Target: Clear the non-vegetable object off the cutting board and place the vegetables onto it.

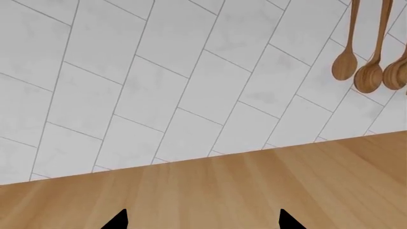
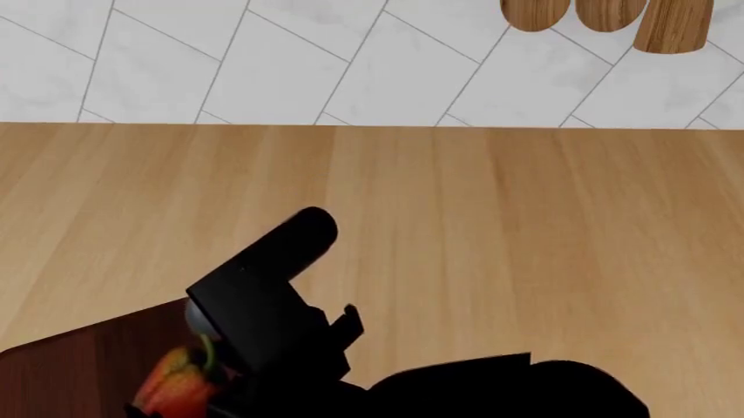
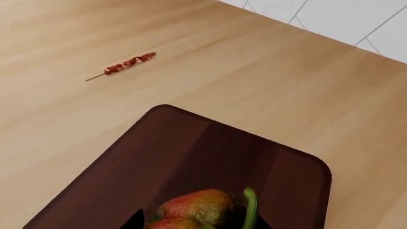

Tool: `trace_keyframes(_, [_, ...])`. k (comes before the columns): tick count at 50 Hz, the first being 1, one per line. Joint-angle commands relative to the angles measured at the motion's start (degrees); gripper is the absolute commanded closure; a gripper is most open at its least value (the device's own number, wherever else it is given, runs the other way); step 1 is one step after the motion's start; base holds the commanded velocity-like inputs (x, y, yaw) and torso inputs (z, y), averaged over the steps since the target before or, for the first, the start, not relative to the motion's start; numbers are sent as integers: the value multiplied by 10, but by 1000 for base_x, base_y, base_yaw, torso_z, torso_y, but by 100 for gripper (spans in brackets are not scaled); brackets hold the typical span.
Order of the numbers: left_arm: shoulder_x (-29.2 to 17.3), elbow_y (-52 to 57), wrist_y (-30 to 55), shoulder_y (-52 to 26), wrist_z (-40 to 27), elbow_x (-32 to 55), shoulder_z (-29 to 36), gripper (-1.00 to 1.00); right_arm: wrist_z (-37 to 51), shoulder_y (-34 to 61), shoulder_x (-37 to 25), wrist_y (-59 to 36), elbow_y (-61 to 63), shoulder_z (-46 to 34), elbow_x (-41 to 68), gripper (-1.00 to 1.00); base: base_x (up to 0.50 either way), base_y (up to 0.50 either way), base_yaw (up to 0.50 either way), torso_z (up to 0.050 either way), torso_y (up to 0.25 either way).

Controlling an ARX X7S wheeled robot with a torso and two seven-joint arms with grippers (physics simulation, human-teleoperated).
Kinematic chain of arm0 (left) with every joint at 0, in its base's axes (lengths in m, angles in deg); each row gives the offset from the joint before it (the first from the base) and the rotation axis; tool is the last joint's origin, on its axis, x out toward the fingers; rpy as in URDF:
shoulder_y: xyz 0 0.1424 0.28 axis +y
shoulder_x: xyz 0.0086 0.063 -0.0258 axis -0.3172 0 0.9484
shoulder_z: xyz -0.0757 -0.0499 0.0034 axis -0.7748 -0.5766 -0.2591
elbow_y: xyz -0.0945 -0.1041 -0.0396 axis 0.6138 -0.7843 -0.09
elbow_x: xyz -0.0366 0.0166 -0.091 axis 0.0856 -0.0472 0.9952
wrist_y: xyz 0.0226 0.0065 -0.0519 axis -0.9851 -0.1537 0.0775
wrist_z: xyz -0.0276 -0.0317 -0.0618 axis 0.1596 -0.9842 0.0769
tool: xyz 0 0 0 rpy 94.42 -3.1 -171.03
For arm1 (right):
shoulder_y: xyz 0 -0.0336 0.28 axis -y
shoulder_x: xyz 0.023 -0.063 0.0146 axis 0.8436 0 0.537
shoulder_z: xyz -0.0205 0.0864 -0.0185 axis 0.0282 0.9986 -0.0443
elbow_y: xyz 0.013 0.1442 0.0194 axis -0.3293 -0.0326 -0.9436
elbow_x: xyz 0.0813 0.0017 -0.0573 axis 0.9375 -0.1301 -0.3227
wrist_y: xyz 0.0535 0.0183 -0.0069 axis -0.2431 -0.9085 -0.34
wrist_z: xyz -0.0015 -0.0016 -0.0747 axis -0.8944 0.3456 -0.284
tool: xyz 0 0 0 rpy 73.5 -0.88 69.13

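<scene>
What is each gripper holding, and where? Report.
Left gripper: nothing. Right gripper: jaws flank the red bell pepper at its body, over the cutting board; grip unconfirmed.

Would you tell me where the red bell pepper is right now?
The red bell pepper is over the cutting board, between the right gripper's jaws.

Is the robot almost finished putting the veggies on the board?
About halfway. Done: the meat stick lies on the counter, off the board. In hand: the right tool sits around the pepper over the board; whether it grips it or has let go is unclear. Left: the tuber shows in no view, so it still seems to need placing. The left tool is open over bare counter.
</scene>
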Motion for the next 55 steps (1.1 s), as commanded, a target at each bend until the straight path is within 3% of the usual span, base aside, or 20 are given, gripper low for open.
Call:
trace_keyframes(1, [11, -4, -1, 1, 20, -4, -19, -100, -39, -11, 9, -2, -2, 7, -39, 100, 0, 0, 0, 0, 0])
trace_keyframes(20, [6, -2, -10, 12, 22, -6, -21, -100, -50, -20, 7, 4, -16, -4, -55, 100, 0, 0, 0, 0, 0])
trace_keyframes(21, [6, -2, -9, 12, 22, -6, -22, -100, -49, -20, 6, 3, -16, -5, -55, -100, 0, 0, 0, 0, 0])
trace_keyframes(55, [17, -3, 13, -1, 20, 3, -36, -100, 31, 53, -10, -19, 43, 32, 38, -100, 0, 0, 0, 0, 0])
